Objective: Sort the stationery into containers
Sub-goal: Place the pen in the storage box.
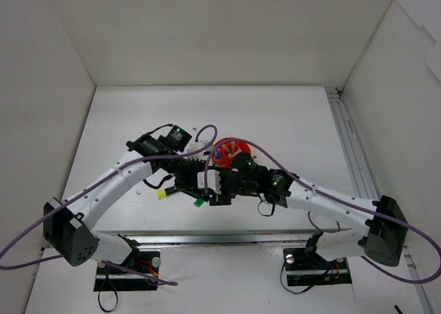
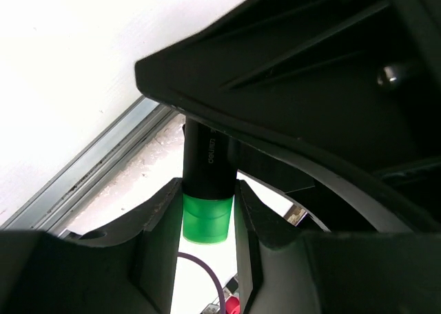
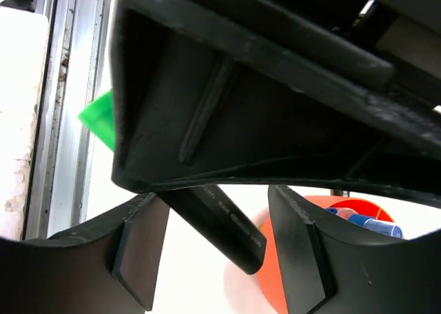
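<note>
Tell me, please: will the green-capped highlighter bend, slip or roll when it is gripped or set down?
The green-capped highlighter looks like rigid plastic, so it should not bend in the left gripper. Its black barrel seems round and smooth, so it may slip in a loose hold and would probably roll on the flat table.

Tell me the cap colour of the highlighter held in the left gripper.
Green cap on a black highlighter; the left wrist view shows it best.
</note>
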